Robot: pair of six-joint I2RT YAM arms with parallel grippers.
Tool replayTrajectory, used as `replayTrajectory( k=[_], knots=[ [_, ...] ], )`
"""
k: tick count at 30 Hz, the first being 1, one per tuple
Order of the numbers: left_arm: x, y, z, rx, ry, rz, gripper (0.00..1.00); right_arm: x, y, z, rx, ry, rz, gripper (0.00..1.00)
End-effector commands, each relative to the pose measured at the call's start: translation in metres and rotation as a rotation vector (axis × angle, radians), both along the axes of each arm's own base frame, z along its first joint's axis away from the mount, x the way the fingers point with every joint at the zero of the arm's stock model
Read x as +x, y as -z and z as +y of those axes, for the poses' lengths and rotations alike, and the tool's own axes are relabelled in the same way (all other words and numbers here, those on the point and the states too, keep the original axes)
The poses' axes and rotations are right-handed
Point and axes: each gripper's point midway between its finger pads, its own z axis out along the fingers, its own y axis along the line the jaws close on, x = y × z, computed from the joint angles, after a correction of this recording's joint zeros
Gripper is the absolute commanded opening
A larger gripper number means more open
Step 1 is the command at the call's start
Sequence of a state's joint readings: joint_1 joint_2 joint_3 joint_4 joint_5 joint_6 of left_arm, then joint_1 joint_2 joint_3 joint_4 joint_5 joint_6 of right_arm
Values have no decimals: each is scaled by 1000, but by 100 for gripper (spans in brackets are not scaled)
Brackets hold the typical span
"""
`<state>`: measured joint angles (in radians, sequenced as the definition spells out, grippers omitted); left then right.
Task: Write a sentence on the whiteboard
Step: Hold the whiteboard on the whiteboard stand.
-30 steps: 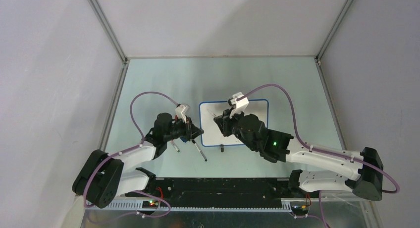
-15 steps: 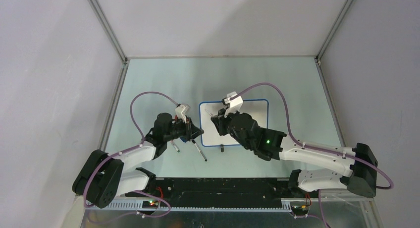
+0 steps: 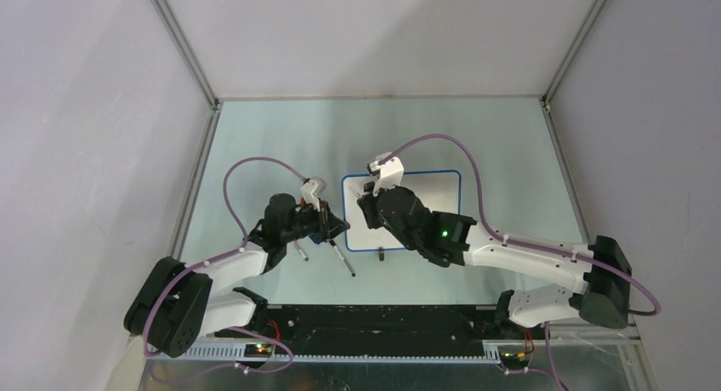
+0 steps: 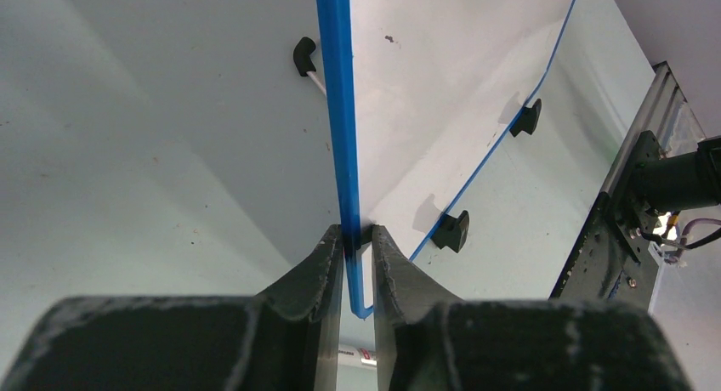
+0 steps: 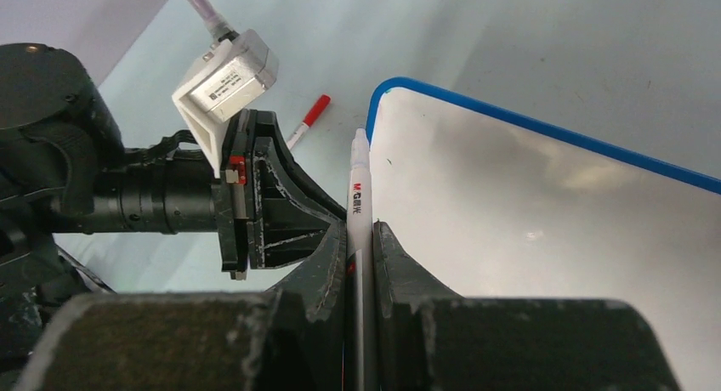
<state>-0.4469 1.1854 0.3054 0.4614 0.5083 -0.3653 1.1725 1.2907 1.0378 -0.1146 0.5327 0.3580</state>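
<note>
Now: L arm pinches the board, R arm holds a marker over it.

Top view: whiteboard (image 3: 438,191) lies at frame centre on the pale green table (image 3: 281,136), w/ a black clip foot (image 3: 381,255) at its lower edge. Left gripper (image 3: 333,228) is at the board's left edge; in the L wrist view its jaws (image 4: 357,234) are narrow and clamped on the thin blue rim (image 4: 340,110). Right gripper (image 3: 366,206) hangs over the board's upper-left part. In the R wrist view it (image 5: 360,229) is closed tight on a white marker (image 5: 360,187), tip pointing up-frame by the rounded corner; can't tell if the tip touches. Small dark speck (image 5: 387,161) on the glossy white face nr that corner. Red-capped pen (image 5: 310,119) lies on the table beside the board, and two more pens (image 3: 343,260) at lower left of it.
</note>
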Motion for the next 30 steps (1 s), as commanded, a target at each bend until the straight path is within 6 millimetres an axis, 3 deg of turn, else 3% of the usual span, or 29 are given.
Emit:
replayTrajectory(
  k=[1, 11, 30],
  knots=[
    [6, -13, -1, -1, 2, -65, 20, 7, -10, 4, -5, 36, 11, 0],
    [7, -13, -2, -3, 2, -63, 20, 18, 3, 5, -34, 62, 33, 0],
    [6, -12, -2, -5, 0, -63, 20, 35, 5, 8, -20, 86, 16, 0]
  ],
)
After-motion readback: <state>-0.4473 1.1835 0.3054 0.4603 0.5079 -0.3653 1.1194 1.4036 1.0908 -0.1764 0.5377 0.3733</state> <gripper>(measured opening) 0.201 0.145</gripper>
